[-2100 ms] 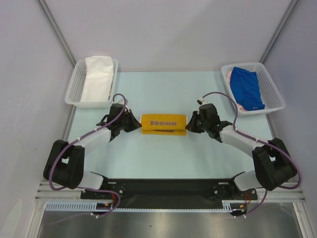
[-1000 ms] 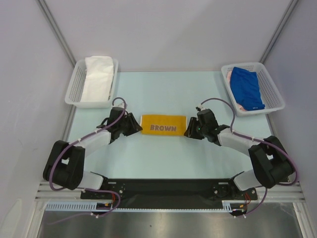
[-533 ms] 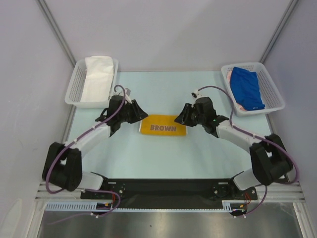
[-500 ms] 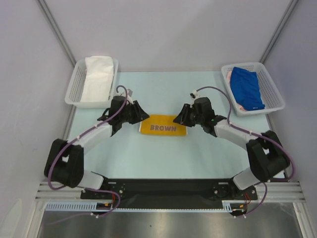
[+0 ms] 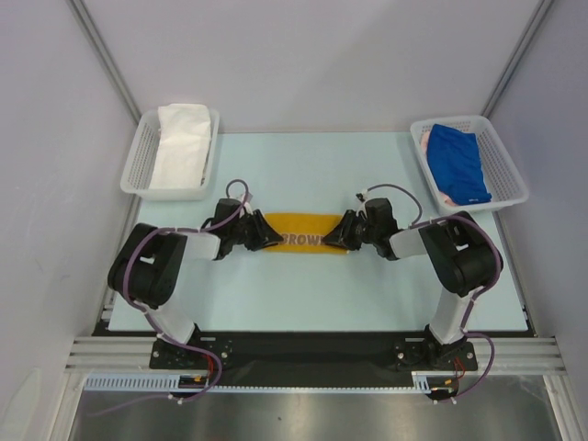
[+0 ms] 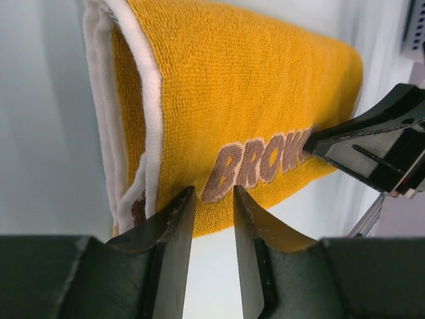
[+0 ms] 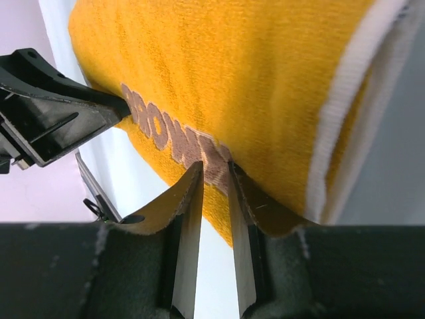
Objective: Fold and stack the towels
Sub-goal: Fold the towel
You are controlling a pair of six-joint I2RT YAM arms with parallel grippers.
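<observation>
A folded yellow towel (image 5: 303,227) with brown "BROWN" lettering lies flat at the table's centre. It also shows in the left wrist view (image 6: 246,100) and the right wrist view (image 7: 252,80). My left gripper (image 5: 272,241) (image 6: 212,191) rests its tips on the towel's left end near the front edge. My right gripper (image 5: 334,242) (image 7: 216,165) does the same at the right end. Both have jaws nearly shut with a narrow gap and the towel at their tips. A white towel (image 5: 181,142) lies in the left basket. A blue towel (image 5: 457,161) lies over a pink one (image 5: 425,140) in the right basket.
A white mesh basket (image 5: 138,161) stands at the back left and another (image 5: 505,175) at the back right. Grey walls with metal posts close in the sides and back. A black rail runs along the near edge.
Both grippers let go of the towel's ends, lifted and opened behind it. They have now dropped low onto its two ends with jaws narrowed. The towel lies flatter.
</observation>
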